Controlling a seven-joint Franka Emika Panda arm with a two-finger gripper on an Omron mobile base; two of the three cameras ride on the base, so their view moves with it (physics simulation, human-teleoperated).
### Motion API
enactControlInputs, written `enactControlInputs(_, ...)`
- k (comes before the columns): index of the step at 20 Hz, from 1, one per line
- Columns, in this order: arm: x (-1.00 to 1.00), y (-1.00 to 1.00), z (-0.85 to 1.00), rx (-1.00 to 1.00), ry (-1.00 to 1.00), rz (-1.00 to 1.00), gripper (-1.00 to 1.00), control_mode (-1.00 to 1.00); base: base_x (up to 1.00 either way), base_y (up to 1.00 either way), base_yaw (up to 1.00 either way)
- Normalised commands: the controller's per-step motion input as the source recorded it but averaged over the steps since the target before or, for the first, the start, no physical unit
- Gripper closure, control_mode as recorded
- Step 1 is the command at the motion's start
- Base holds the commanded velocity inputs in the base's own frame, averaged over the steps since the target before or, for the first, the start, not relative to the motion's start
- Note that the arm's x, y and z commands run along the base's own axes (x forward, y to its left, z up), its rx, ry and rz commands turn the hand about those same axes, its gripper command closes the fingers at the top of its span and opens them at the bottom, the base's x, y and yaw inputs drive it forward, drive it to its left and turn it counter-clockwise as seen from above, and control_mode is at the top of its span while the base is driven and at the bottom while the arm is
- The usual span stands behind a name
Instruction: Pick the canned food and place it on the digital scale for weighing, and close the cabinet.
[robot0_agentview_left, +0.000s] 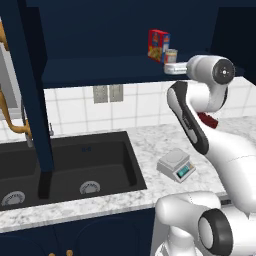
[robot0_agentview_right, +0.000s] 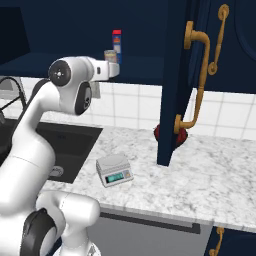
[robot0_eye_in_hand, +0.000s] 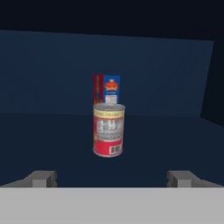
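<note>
My gripper (robot0_eye_in_hand: 112, 178) aimed into the open cabinet (robot0_agentview_left: 100, 30), fingertips spread wide at the bottom of the hand view, nothing between them. Canned food (robot0_eye_in_hand: 108, 129) stands upright on the shelf, dead centre of the hand view, well ahead of the tips.

Step in hand, as I judge it: the reach. Go straight in and level, keep the can centred between the fingers, close around mid-label. The red and yellow box (robot0_eye_in_hand: 107, 89) stands right behind; overshoot could knock it.

Can: short cylinder, silver top, cream band above red label.

Digital scale (robot0_agentview_left: 176, 166) sits on the counter, lower right of centre in the left base view.
</note>
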Motion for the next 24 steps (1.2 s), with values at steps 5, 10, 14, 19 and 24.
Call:
enactControlInputs(5, 0.25, 0.05, 0.0, 0.0, 0.0, 0.0, -1.0, -1.0, 0.0, 0.0, 0.0)
enactControlInputs(10, 0.31, 0.0, 0.05, 0.0, -0.01, 0.0, -1.0, -1.0, 0.0, 0.0, 0.0)
enactControlInputs(14, 0.35, 0.0, 0.03, 0.0, 0.0, 0.0, -1.0, -1.0, 0.0, 0.0, 0.0)
enactControlInputs(19, 0.33, 0.0, 0.0, 0.0, 0.0, 0.0, -1.0, -1.0, 0.0, 0.0, 0.0)
enactControlInputs(24, 0.31, 0.0, 0.0, 0.0, 0.0, 0.0, -1.0, -1.0, 0.0, 0.0, 0.0)
